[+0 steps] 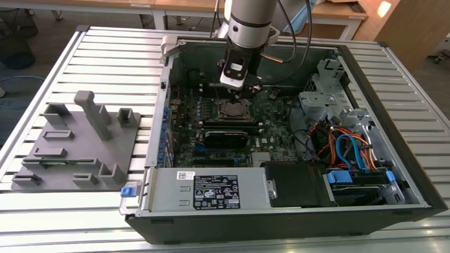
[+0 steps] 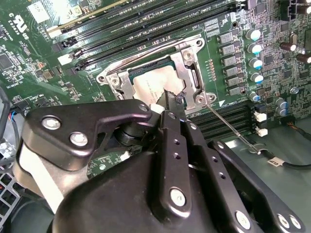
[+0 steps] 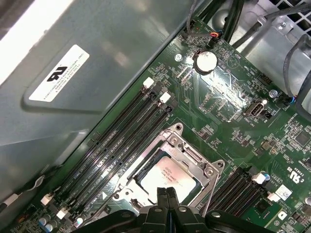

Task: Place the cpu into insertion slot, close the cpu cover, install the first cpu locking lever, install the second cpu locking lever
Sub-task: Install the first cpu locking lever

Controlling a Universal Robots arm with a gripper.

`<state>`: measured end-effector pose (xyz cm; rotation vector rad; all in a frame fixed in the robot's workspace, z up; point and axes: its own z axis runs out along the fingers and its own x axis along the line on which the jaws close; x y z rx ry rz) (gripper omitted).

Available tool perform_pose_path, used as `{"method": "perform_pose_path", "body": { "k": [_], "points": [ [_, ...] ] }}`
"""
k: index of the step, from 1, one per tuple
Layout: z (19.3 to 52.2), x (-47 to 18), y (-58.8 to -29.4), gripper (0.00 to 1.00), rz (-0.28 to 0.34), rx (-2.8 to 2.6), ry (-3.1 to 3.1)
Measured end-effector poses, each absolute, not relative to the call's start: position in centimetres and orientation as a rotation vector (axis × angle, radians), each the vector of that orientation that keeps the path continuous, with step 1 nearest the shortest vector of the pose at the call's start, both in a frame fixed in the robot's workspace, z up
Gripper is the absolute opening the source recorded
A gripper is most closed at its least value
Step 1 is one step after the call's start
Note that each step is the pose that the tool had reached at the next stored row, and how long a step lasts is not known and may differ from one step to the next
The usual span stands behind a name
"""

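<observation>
The cpu (image 3: 165, 175) (image 2: 151, 83), silver-topped, lies in the insertion slot (image 1: 232, 109) on the green board. The cpu cover (image 3: 195, 160) (image 2: 187, 62), a silvery frame, lies flat around it. My gripper (image 3: 166, 193) (image 2: 171, 100) (image 1: 235, 95) is shut with nothing between its black fingers. Its tips are at the cover's edge, just over the chip's rim. I cannot tell whether they touch. In the second wrist view a thin silver locking lever (image 2: 228, 124) runs from the socket's corner out over the board.
Long black memory slots (image 3: 121, 145) lie on either side of the socket. The case walls (image 1: 393, 121) surround the board. Coloured cables (image 1: 348, 150) and a drive cage sit at the exterior view's right. A grey fixture tray (image 1: 77, 147) sits outside the case, at the exterior view's left.
</observation>
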<state>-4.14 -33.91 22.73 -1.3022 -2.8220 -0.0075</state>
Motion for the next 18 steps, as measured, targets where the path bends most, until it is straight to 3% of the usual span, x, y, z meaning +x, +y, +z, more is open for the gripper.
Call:
{"method": "perform_pose_path", "body": {
  "k": [18],
  "points": [
    [23.68, -4.16, -33.91, 0.10, -0.005, -1.137, -2.892]
  ]
}}
